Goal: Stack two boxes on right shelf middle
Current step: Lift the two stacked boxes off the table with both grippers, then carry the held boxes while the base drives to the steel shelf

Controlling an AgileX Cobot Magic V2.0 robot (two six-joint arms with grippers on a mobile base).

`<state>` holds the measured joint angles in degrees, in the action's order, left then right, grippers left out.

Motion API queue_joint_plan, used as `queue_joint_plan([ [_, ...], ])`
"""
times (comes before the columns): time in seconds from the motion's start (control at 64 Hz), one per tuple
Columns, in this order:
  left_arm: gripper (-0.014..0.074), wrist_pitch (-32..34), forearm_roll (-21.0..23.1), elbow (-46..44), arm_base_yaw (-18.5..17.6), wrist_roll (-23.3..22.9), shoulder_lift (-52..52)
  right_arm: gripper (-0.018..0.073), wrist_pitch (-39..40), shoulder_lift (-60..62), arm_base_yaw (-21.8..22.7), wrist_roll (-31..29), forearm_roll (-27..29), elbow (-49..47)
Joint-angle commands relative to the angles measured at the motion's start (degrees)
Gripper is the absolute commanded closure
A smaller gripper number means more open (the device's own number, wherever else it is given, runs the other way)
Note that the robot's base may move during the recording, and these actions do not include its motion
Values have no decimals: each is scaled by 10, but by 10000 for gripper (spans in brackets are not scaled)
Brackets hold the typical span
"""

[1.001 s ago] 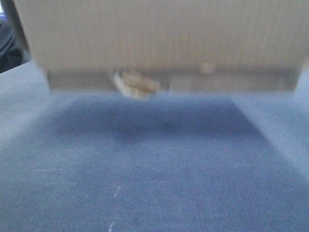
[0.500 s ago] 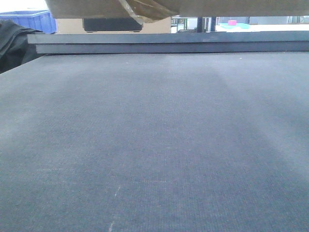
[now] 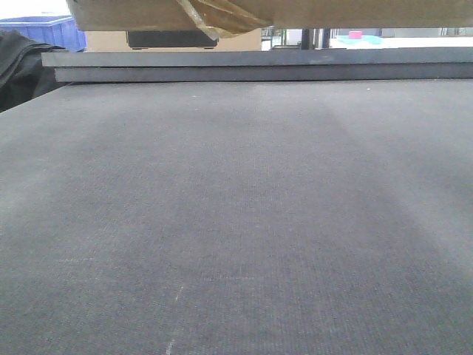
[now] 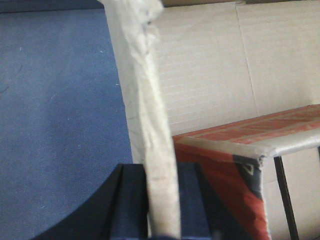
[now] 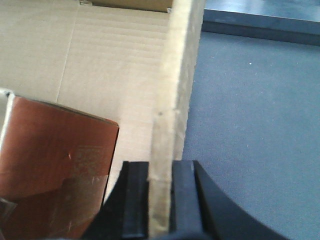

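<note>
My left pincer [image 4: 161,207] pinches one upright side wall of the brown cardboard box [image 4: 200,65], its dark fingers pressed on either face of a pale taped edge. My right pincer [image 5: 160,200] pinches the opposite wall in the same way. Inside the open box, against its floor, lies a red-printed box [image 4: 225,165]. From the front, the brown box hangs clear above the grey bench [image 3: 236,222], only its lower edge showing at the top of the view, with a crumpled yellowish tape scrap [image 3: 214,16] dangling from it. A blue bin [image 3: 44,31] stands far behind on the left.
</note>
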<state>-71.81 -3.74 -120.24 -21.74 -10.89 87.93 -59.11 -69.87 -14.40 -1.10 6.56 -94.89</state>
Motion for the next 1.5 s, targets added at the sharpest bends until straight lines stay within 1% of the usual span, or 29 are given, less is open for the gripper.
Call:
queue_joint_plan([
  [0.0, 708, 18, -1, -8, -2, 2, -10, 715, 26, 5, 6, -3, -10, -7],
  [1.485, 708, 18, -1, -8, -2, 2, -10, 715, 26, 3, 6, -3, -10, -7],
])
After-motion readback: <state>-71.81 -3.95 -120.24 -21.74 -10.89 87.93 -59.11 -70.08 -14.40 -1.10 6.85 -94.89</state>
